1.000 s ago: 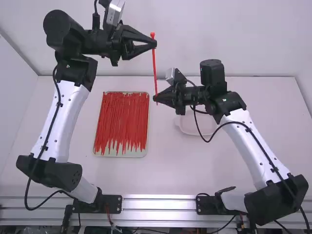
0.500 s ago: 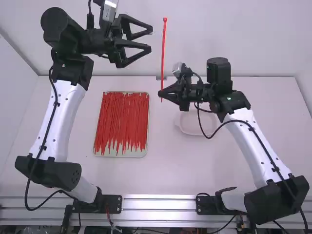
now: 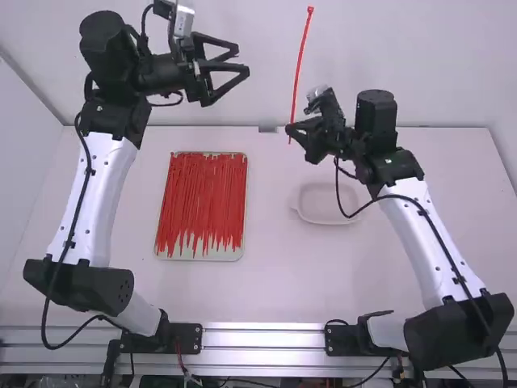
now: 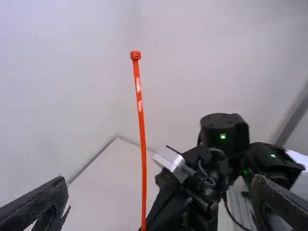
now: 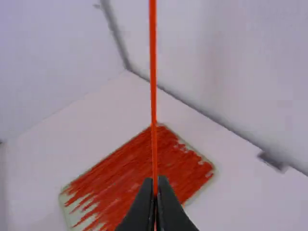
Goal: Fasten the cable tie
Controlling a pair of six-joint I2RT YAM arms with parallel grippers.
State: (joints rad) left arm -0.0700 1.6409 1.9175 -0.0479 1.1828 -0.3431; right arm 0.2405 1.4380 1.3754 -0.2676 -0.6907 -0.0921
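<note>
Upright cable tie (image 3: 300, 77) — in right claw (image 3: 292, 130)

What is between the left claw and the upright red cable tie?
Nothing: in the high view, just open air separates the left claw from the cable tie.

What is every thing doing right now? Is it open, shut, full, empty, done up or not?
left gripper, open, holding nothing.
right gripper, shut on the cable tie's lower end.
cable tie, upright, straight, not fastened.
tray, lying flat, full of loose red ties.
white dish, right way up, looks empty.
</note>
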